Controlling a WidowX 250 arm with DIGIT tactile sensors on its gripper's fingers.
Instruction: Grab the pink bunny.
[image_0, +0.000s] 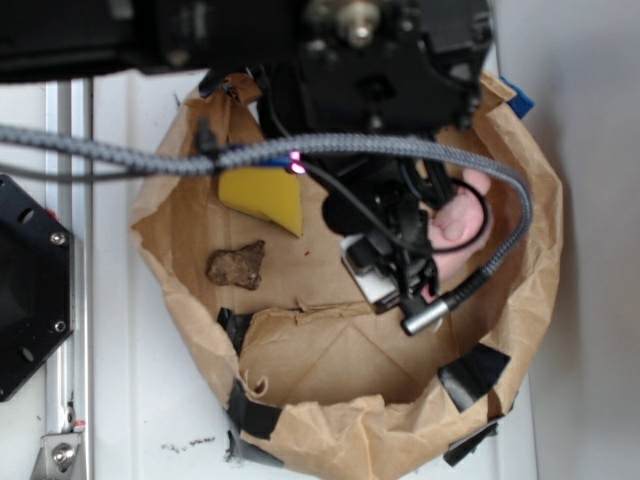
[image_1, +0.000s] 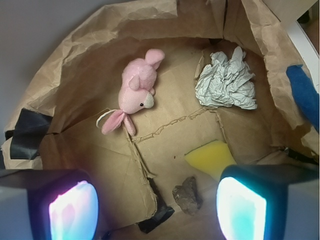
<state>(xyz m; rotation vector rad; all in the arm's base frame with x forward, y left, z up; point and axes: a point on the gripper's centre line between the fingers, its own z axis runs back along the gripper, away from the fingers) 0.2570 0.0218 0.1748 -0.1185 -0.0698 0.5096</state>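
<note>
Gripper (image_1: 155, 210) jaws wide open, empty, high above bag floor; shift toward pink bunny (image_1: 136, 90), centre on body, descend, close.

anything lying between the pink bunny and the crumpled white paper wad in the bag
Nothing: in the wrist view the stretch between the pink bunny and the paper wad is bare brown bag floor.

The small pale-pink plush bunny (image_1: 136, 90) lay on bare cardboard with open floor on the side away from the bag wall. The crumpled white paper wad (image_1: 227, 81) sat well apart; the tall crinkled brown paper wall (image_1: 80, 60) crowded behind it.
</note>
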